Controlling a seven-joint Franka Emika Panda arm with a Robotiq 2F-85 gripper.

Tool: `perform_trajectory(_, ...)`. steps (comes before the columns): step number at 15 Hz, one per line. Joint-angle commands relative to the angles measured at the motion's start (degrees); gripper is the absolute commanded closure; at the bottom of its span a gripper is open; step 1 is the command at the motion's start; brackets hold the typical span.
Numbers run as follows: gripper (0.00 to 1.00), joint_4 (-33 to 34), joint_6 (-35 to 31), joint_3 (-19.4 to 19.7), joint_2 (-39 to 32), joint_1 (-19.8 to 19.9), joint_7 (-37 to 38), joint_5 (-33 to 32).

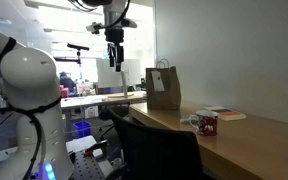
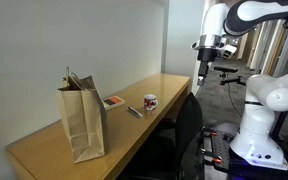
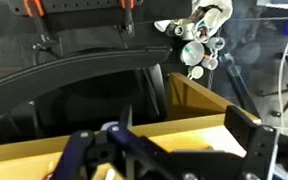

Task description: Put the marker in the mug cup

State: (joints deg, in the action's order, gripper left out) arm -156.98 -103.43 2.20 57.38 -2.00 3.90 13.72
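The small dark red mug [image 2: 150,103] stands on the wooden table near its front edge, and it also shows in an exterior view [image 1: 206,124]. The thin pale marker [image 2: 134,111] lies flat on the table just beside the mug, towards the paper bag. My gripper [image 2: 206,58] hangs high in the air just past the table's front edge, above the chair, far from both, and it also shows in an exterior view [image 1: 114,52]. In the wrist view its fingers [image 3: 169,150] are spread apart with nothing between them. The mug and marker just show at the bottom edge of the wrist view.
A tall brown paper bag [image 2: 82,120] stands on the table [image 2: 44,150], seen also in an exterior view [image 1: 164,88]. A flat red and white book [image 1: 225,114] lies behind the mug. A black chair [image 1: 154,150] is pushed up to the table's front edge.
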Motion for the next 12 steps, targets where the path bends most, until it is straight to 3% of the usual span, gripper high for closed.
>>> perform_trajectory(1,0.00,0.2,0.3,-0.8,-0.1,1.1,-0.7,0.7)
perform_trajectory(7,0.00,0.3,0.1,-0.7,-0.5,1.2,-0.5,0.9)
perform_trajectory(12,0.00,3.1,-5.3,-2.3,-8.2,3.2,2.5,0.3)
